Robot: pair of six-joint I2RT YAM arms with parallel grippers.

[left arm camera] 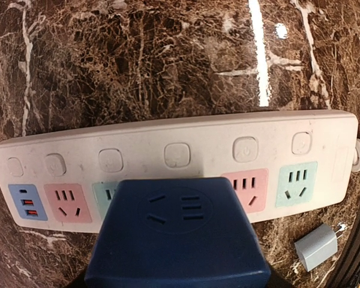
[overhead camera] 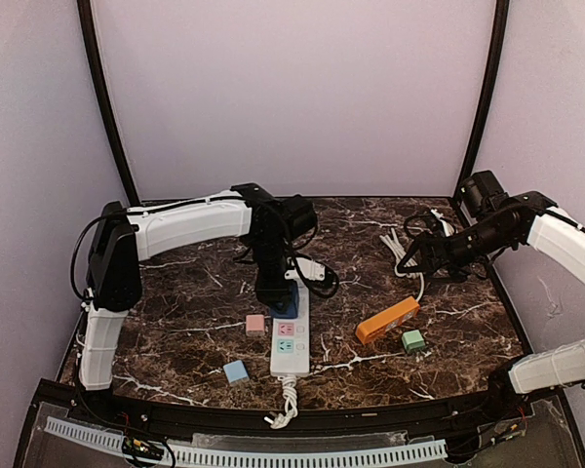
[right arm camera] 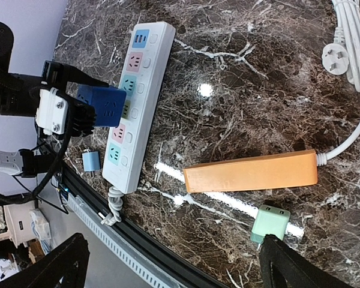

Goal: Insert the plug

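Observation:
My left gripper [overhead camera: 276,292] is shut on a dark blue cube plug [overhead camera: 286,305] and holds it over the middle sockets of the white power strip [overhead camera: 291,343]. In the left wrist view the blue plug [left arm camera: 177,234] covers the strip's [left arm camera: 174,147] middle socket, between a teal one and a pink one. I cannot tell whether its prongs are in. The right wrist view shows the plug [right arm camera: 105,105] at the strip's [right arm camera: 138,90] left edge. My right gripper [overhead camera: 421,255] is open and empty, above the table at the right.
An orange power strip [overhead camera: 388,320] and a green plug [overhead camera: 413,340] lie to the right of the white strip. A pink plug [overhead camera: 256,325] and a light blue plug [overhead camera: 236,371] lie to its left. A coiled white cable [overhead camera: 402,246] lies at the back right.

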